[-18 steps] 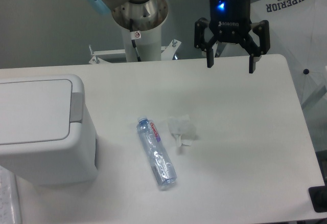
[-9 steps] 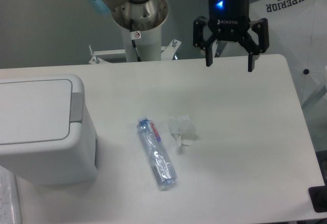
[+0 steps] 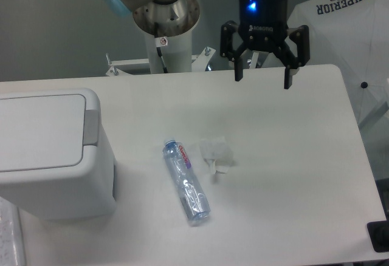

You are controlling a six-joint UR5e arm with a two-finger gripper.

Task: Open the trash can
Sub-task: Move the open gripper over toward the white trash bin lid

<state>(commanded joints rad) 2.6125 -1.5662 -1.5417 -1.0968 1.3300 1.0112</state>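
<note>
Gripper [image 3: 262,76] up high over the far table edge, fingers spread wide, holding nothing — well apart from the trash can [image 3: 51,150], lid shut, grey push-button strip [image 3: 90,127] untouched.

Trash can [image 3: 55,150] cut off by left edge. Bottle [image 3: 186,181] label too small to read. Arm above end effector [image 3: 261,78] out of frame.
</note>
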